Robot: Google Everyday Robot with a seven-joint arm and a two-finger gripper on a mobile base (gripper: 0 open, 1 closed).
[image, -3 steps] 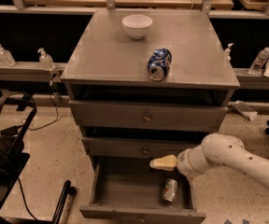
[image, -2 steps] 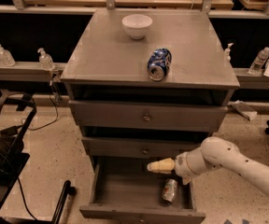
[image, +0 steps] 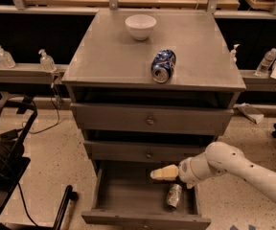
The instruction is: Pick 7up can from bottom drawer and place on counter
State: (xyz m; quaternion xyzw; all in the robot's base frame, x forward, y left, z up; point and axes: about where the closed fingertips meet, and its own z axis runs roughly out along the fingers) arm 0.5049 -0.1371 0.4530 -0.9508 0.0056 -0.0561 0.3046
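Slightly lower now, the cream gripper (image: 157, 174) hangs over the deep grey bottom drawer (image: 128, 198), its grip impossible to tell; the silvery-green 7up can (image: 174, 195) lies inside that drawer, right side.

- The gripper (image: 155, 174), in the lower middle of the frame, has sunk slightly and edged left. It now sits over the open bottom drawer (image: 128, 195), just up and left of the 7up can (image: 174, 195).
- The white arm (image: 234, 166) at lower right has dropped with it.
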